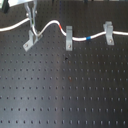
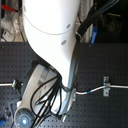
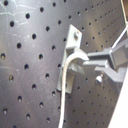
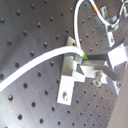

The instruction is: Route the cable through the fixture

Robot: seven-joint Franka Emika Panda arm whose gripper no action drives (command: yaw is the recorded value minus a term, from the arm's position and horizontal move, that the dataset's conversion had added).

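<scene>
The white cable (image 1: pixel 50 23) runs from the first exterior view's left across the board, with its red band (image 1: pixel 62 29) and blue band (image 1: pixel 87 38) showing. The fixture (image 1: pixel 30 40) is the grey diagonal clip at the first exterior view's left. My gripper (image 1: pixel 33 26) is shut on the cable right over the fixture's prongs. In the first wrist view the cable (image 3: pixel 64 85) curves over the fixture (image 3: pixel 70 55) into the fingers (image 3: pixel 107 57). In the second wrist view the cable (image 4: pixel 40 64) meets the fixture (image 4: pixel 69 82) at the prong tops. I cannot tell whether it sits in the slot.
Two narrower grey clips (image 1: pixel 69 38) (image 1: pixel 107 32) stand further toward the first exterior view's right, and the cable passes through both. The black perforated board (image 1: pixel 65 90) spreads in front. In the second exterior view the arm (image 2: pixel 50 45) hides most of the scene; one clip (image 2: pixel 105 85) shows.
</scene>
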